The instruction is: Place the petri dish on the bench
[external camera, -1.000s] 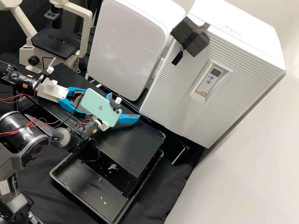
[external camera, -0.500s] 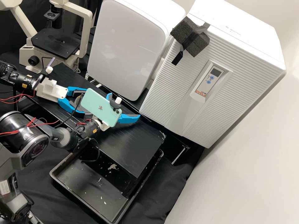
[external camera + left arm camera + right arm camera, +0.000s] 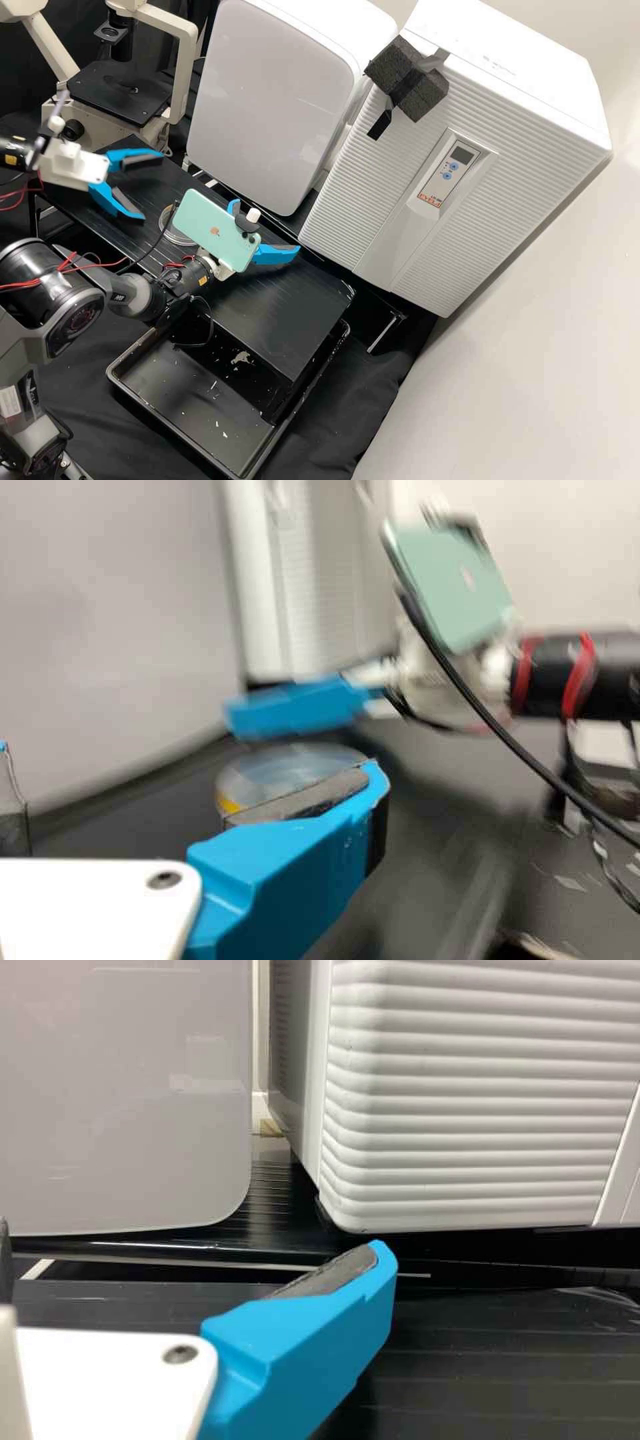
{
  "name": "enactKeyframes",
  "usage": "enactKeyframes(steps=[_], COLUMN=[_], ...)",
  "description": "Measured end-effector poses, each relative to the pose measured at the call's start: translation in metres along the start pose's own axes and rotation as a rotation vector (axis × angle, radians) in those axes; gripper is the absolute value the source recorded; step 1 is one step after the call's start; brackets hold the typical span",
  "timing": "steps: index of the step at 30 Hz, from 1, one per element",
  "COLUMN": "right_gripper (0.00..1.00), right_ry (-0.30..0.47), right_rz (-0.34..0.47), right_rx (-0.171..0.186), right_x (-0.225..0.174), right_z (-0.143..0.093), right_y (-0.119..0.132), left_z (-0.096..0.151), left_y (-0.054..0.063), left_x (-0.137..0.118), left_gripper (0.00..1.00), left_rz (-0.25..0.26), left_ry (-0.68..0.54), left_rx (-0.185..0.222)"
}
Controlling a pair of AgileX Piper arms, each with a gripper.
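A free gap lies between the left gripper (image 3: 153, 186) and the dish (image 3: 173, 231); the phone (image 3: 217, 230) on the right arm (image 3: 190, 272) blocks passage over the bench (image 3: 293, 317) just past the dish; a hanging cable (image 3: 156, 244) crosses beside it; white cabinets (image 3: 280, 100) wall off the far side; a hand could pass over the bench's tray end.

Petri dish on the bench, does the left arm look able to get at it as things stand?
Probably yes: the left pincer is open near the dish, with nothing apparent between them, though the phone and black cable close by could crowd it.
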Motion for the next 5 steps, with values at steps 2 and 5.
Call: enactKeyframes(steps=[2,5], right_gripper=[1.00,1.00], right_ry=[0.000,0.000], right_rz=[0.000,0.000], right_rx=[0.000,0.000], right_x=[0.000,0.000], right_z=[0.000,0.000], right_y=[0.000,0.000], left_z=[-0.006,-0.015], left_y=[0.006,0.013], left_x=[-0.012,-0.027], left_gripper=[1.00,1.00], left_rz=[0.069,0.131], left_ry=[0.046,0.124], left_rx=[0.000,-0.029])
